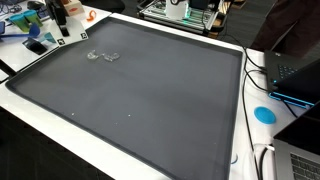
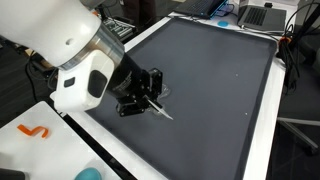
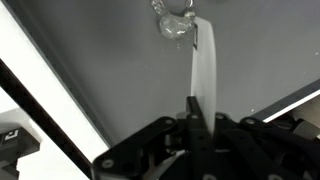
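Observation:
My black gripper (image 2: 150, 98) hangs low over a large dark mat (image 2: 220, 80) near its edge, at the end of the white arm (image 2: 70, 45). It is shut on a thin, flat white plate (image 2: 163, 112) that points down at the mat. In the wrist view the gripper (image 3: 200, 108) rises from the bottom and the plate (image 3: 205, 60) runs up to a small clear rounded piece (image 3: 175, 22) on the mat. I cannot tell whether the two are joined. In an exterior view a small clear object (image 1: 101, 55) lies on the mat (image 1: 150, 110); the gripper shows there too.
The mat covers most of a white table (image 1: 40, 125). An orange squiggle (image 2: 35, 131) lies on the table beside the arm. Laptops (image 2: 262, 14) (image 1: 296, 70), cables, a blue disc (image 1: 264, 114) and clutter (image 1: 35, 25) ring the mat.

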Action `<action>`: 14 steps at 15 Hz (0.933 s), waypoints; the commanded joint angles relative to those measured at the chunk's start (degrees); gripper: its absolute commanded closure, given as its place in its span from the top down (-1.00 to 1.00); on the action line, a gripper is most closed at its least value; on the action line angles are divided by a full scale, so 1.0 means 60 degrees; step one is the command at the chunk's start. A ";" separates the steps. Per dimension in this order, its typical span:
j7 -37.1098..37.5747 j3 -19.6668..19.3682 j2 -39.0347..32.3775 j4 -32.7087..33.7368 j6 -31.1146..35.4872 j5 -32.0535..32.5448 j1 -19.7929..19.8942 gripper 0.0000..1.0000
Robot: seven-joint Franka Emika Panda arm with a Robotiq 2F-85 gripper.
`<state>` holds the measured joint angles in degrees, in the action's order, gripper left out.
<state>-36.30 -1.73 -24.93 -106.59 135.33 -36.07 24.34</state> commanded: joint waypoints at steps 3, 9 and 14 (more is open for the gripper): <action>-0.0589 -0.0078 0.0309 -0.0609 0.0053 -0.0174 0.0076 -0.98; -0.0943 -0.0243 0.0496 -0.0943 0.0070 -0.0114 0.0063 -0.98; -0.0954 -0.0348 0.0724 -0.1219 0.0010 0.0019 -0.0052 -0.98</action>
<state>-40.89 -3.23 -22.86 -111.02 135.33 -36.15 24.43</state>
